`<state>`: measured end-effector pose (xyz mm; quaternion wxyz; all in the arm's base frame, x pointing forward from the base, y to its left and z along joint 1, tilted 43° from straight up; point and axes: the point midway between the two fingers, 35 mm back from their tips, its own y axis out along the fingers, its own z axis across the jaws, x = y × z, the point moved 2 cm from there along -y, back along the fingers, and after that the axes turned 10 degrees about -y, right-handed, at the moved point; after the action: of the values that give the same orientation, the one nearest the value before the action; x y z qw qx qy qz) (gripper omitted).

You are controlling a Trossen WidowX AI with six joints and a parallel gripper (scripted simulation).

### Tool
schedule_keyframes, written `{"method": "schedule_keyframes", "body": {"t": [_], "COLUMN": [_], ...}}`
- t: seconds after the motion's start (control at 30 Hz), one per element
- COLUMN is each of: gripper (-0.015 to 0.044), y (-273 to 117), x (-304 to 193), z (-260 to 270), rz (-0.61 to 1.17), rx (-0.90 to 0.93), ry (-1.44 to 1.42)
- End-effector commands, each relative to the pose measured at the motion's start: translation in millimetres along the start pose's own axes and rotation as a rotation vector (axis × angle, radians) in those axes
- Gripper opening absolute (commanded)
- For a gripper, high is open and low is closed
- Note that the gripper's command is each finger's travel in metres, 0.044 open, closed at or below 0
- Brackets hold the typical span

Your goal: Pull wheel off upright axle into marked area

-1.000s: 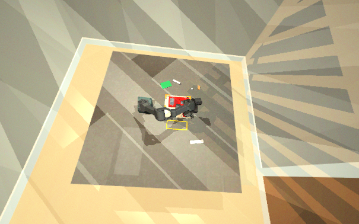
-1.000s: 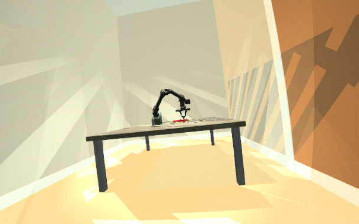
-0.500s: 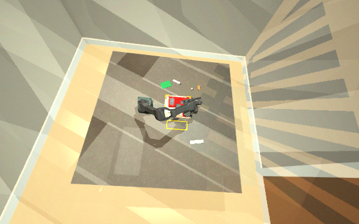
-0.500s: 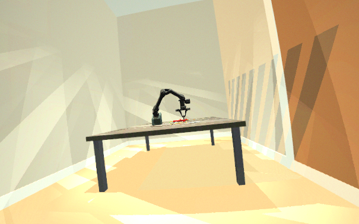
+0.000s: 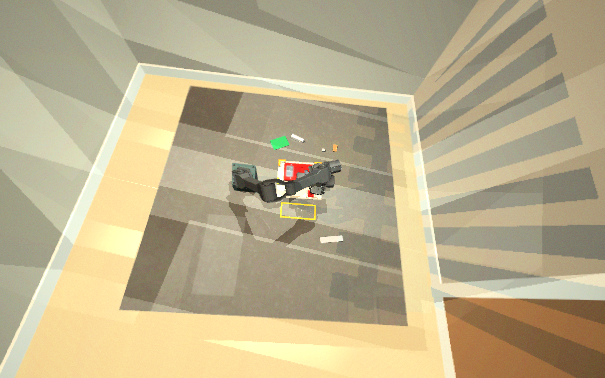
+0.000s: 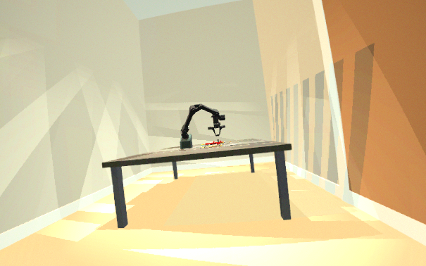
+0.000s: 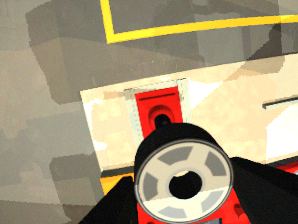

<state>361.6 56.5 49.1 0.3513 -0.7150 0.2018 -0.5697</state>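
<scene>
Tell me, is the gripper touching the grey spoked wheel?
Touching. In the wrist view the dark fingers flank the grey spoked wheel, gripping its rim.
</scene>
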Motion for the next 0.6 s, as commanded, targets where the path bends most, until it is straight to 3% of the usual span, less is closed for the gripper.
{"method": "schedule_keyframes", "body": {"t": [0.0,0.57], "gripper": [0.0000,0.0000], "y": [1,-2], "x": [10,51], "z": [-6,-39], "rz": [0.001,0.004], "rx": [-0.006,-0.011], "ry": [-0.001,-0.021]}}
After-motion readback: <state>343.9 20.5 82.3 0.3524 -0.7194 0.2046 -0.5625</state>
